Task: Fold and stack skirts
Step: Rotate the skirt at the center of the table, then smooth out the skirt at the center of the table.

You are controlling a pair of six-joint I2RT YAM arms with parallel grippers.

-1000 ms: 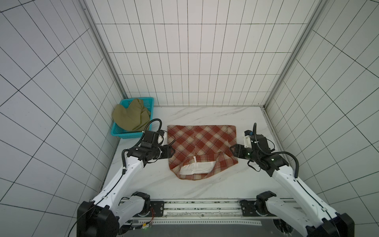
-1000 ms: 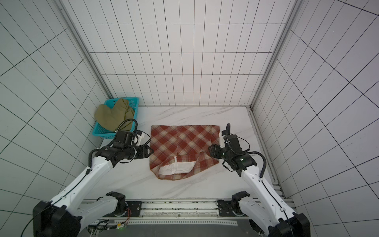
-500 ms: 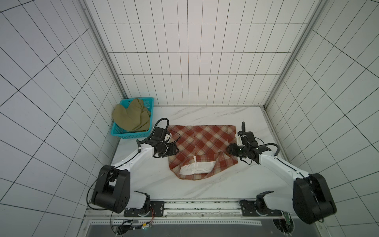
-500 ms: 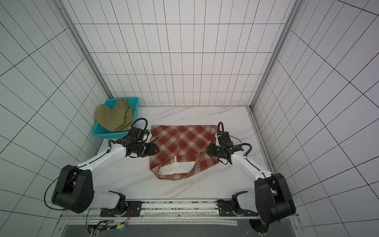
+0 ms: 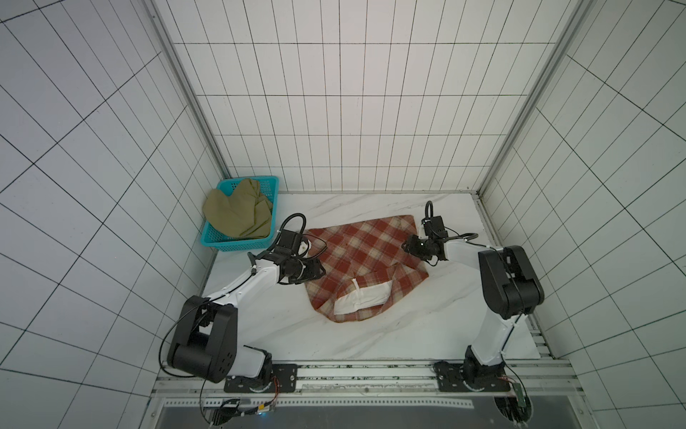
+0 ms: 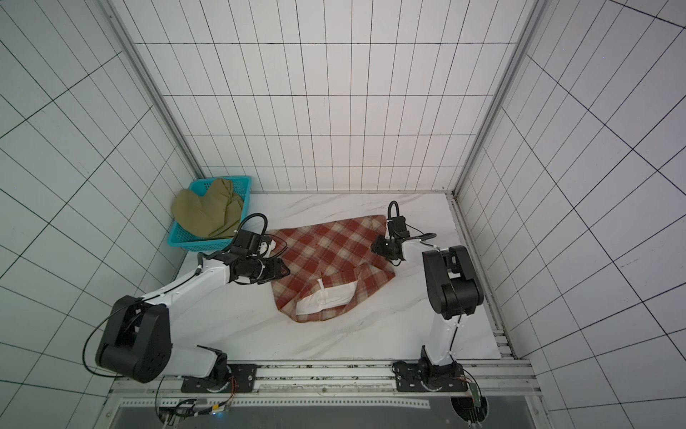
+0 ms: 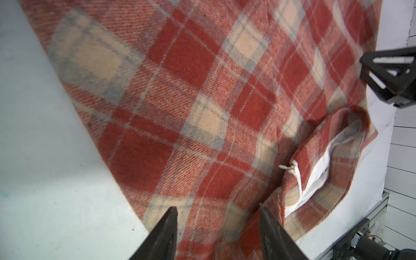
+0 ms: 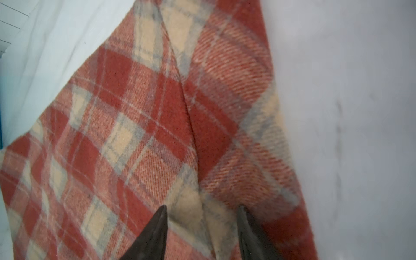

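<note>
Plaid skirt [image 5: 362, 267], mid-frame on table [image 5: 371, 334], unfolded; olive skirt [image 5: 237, 213] heaped in teal basket [image 5: 237, 245], left of centre; left gripper [image 7: 217, 213] and right gripper [image 8: 202, 211] at plaid's opposite edges, fingers apart; folding barely begun, stacking outstanding.

My left hand [image 5: 318, 269] and right hand [image 5: 407, 247] now reach in over the plaid skirt's [image 5: 365, 256] side edges, no longer beside it; the right jaws stand narrower.

Left gripper [image 7: 217, 207], jaws apart, over plaid skirt [image 7: 191, 101]
</note>
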